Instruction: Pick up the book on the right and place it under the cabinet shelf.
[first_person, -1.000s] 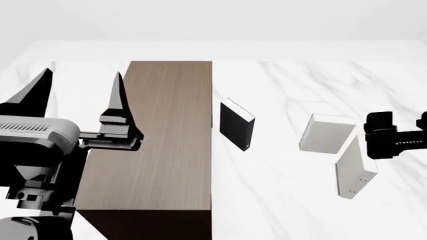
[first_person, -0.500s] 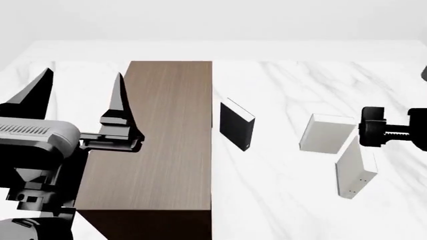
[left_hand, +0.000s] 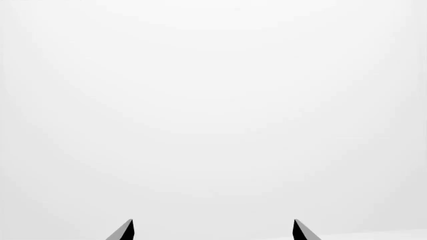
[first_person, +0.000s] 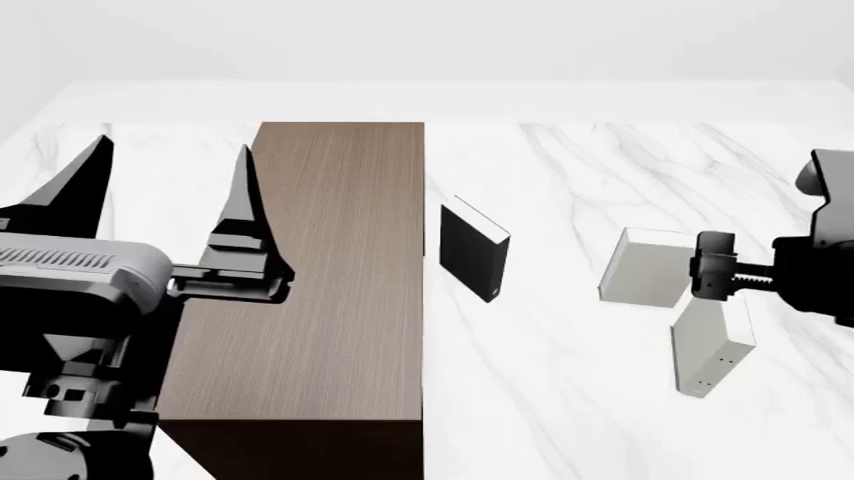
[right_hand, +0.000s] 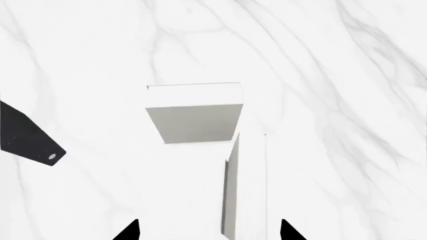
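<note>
The right gripper (right_hand: 208, 231) hangs directly above the thin pale grey-white book (first_person: 709, 349), fingers spread wide and holding nothing (lined up to straddle its upper edge). The book stands on the white marble table (first_person: 561, 380), just beside a thicker blocky pale book (first_person: 650, 266).

Bare simulated studio, white marble tabletop (first_person: 561, 400), blank pale walls, dark wood cabinet (first_person: 334, 270), three standing books

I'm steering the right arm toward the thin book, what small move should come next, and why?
Probably ease the right end effector straight down. Its open fingertips are still above the thin book's upright top edge, and the blocky book stands just beyond.
</note>
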